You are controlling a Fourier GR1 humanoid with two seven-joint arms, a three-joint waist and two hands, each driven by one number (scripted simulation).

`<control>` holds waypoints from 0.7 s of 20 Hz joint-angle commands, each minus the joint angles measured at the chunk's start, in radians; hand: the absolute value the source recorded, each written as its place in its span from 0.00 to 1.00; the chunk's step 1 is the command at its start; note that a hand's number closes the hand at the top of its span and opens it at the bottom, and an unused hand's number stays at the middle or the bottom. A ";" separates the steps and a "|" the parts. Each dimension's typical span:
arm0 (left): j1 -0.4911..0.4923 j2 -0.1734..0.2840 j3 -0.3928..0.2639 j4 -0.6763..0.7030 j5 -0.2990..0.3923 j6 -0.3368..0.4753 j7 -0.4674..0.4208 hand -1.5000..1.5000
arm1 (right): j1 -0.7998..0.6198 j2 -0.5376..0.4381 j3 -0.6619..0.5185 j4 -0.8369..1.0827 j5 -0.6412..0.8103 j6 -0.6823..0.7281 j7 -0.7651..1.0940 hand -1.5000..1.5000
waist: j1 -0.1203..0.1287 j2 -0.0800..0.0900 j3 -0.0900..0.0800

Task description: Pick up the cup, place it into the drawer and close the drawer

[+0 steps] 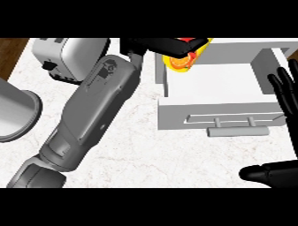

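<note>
cup [182, 61]: yellow and orange with a red part, seen at about 12 o'clock in the head view, at the far-left corner of the open drawer [216, 84], over its rim or just inside; which of the two cannot be told. it is held by the left hand [167, 45], whose black fingers are curled round its upper part and hide much of it. its long axis cannot be read with certainty.

left forearm [92, 106]: laid diagonally from 7 o'clock up to 12 o'clock, the nearer arm to the cup by far.

right hand [295, 119]: shown at 3 to 4 o'clock, fingers straight and spread, pointing up, thumb low at 5 o'clock; at rest beside the drawer's right wall, well apart from the cup.

drawer handle [238, 131]: a grey bar on the front panel, toward 4 o'clock from the cup, unobstructed.

toaster [63, 57]: at 10 o'clock, apart from the drawer.

grey cylinder [7, 110]: at 9 o'clock, out of the way.

judgement: lowering the cup further into the drawer is judged to be next; the drawer's left and far walls are close to the cup.
</note>
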 commanded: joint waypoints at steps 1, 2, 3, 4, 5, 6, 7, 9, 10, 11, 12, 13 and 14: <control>-0.050 0.000 -0.082 0.136 0.089 0.048 -0.082 1.00 | 0.028 0.017 0.028 -0.005 0.003 0.014 -0.020 0.00 | -0.017 0.003 0.000; -0.084 0.000 -0.064 0.159 0.073 0.044 -0.045 1.00 | 0.029 -0.011 -0.014 0.008 -0.026 0.035 -0.028 0.00 | -0.010 0.002 0.000; -0.105 0.000 -0.071 0.177 0.102 0.049 -0.046 1.00 | 0.007 0.006 0.018 0.015 0.009 0.009 -0.010 0.00 | -0.009 0.002 0.000; -0.112 0.000 -0.135 0.143 0.134 0.100 -0.010 1.00 | 0.021 0.008 0.009 -0.013 -0.009 0.004 0.012 0.00 | -0.013 0.000 0.000; -0.065 0.000 -0.152 0.189 0.158 0.066 -0.080 1.00 | 0.002 -0.004 0.004 -0.026 -0.012 0.004 0.024 0.00 | -0.021 0.003 0.000; -0.131 0.000 -0.174 0.185 0.176 0.094 -0.033 1.00 | 0.002 0.018 0.045 -0.027 0.027 -0.010 0.019 0.00 | -0.021 0.002 0.000; -0.107 0.000 -0.153 0.274 0.157 0.057 -0.098 1.00 | -0.005 -0.001 0.019 -0.041 -0.019 0.013 0.024 0.00 | -0.036 0.009 0.001; -0.172 0.000 -0.152 0.328 0.156 0.031 -0.081 1.00 | -0.048 0.013 0.015 0.042 0.001 -0.003 -0.007 0.00 | -0.029 0.012 0.001; -0.112 0.000 -0.246 0.285 0.195 0.084 -0.098 1.00 | 0.045 0.013 0.045 -0.006 0.005 0.038 -0.033 0.00 | -0.050 0.009 0.001; -0.150 0.000 -0.234 0.318 0.206 0.082 -0.090 1.00 | -0.057 -0.001 0.011 0.019 -0.010 0.002 0.017 0.00 | -0.043 0.011 0.001; -0.169 0.000 -0.204 0.364 0.192 0.037 -0.098 1.00 | -0.061 -0.032 -0.016 0.041 -0.046 0.041 0.007 0.00 | -0.039 0.014 0.001; -0.177 0.000 -0.253 0.352 0.217 0.083 -0.084 1.00 | -0.009 0.017 0.036 0.012 -0.008 0.018 -0.010 0.00 | -0.062 0.014 0.001; -0.160 0.000 -0.265 0.358 0.224 0.061 -0.122 1.00 | -0.065 0.017 0.033 0.039 0.016 -0.006 -0.007 0.00 | -0.056 0.016 0.001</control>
